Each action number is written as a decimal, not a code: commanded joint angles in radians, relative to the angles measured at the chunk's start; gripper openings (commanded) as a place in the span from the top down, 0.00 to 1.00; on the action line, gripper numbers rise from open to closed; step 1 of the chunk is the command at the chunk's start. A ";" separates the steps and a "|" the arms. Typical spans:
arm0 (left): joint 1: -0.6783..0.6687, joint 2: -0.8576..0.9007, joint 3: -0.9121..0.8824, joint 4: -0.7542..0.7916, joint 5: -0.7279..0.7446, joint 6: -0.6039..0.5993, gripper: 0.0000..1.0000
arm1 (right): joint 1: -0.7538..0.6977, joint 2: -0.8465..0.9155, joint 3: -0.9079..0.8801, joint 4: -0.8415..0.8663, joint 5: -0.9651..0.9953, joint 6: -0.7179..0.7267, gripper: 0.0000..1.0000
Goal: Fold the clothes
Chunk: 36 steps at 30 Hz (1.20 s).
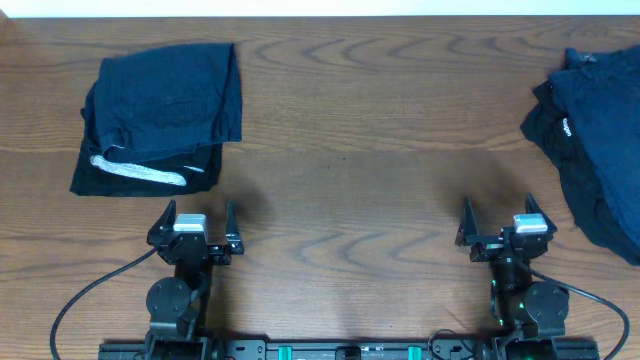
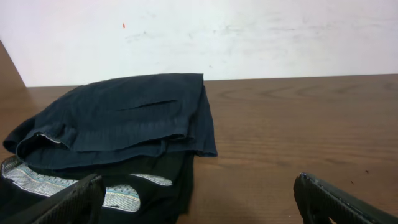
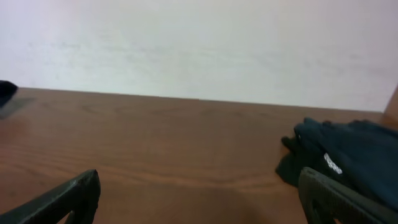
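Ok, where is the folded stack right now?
In the overhead view the folded stack sits at the far left, just beyond the left end effector; the unfolded pile lies far right.

A folded navy garment (image 1: 170,95) lies flat atop a black garment (image 1: 200,170) with white marks, just ahead of my left fingers (image 1: 162,225). A loose heap of navy and black clothes (image 1: 600,140) sprawls ahead and right of my right fingers (image 1: 466,225).

Navy garment (image 2: 124,118) seemingly folded atop black garment (image 2: 169,200).
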 commanded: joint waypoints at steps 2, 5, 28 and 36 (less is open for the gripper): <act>-0.005 -0.009 -0.018 -0.042 -0.012 0.006 0.02 | -0.007 -0.005 0.043 -0.022 -0.026 -0.014 0.01; -0.005 -0.009 -0.018 -0.042 -0.012 0.006 0.02 | -0.007 0.003 0.106 -0.038 -0.021 -0.014 0.01; -0.005 -0.009 -0.018 -0.042 -0.012 0.006 0.02 | -0.133 1.203 1.317 -0.621 0.050 -0.046 0.01; -0.005 -0.009 -0.018 -0.042 -0.012 0.006 0.02 | -0.338 1.574 1.569 -0.735 0.050 -0.087 0.01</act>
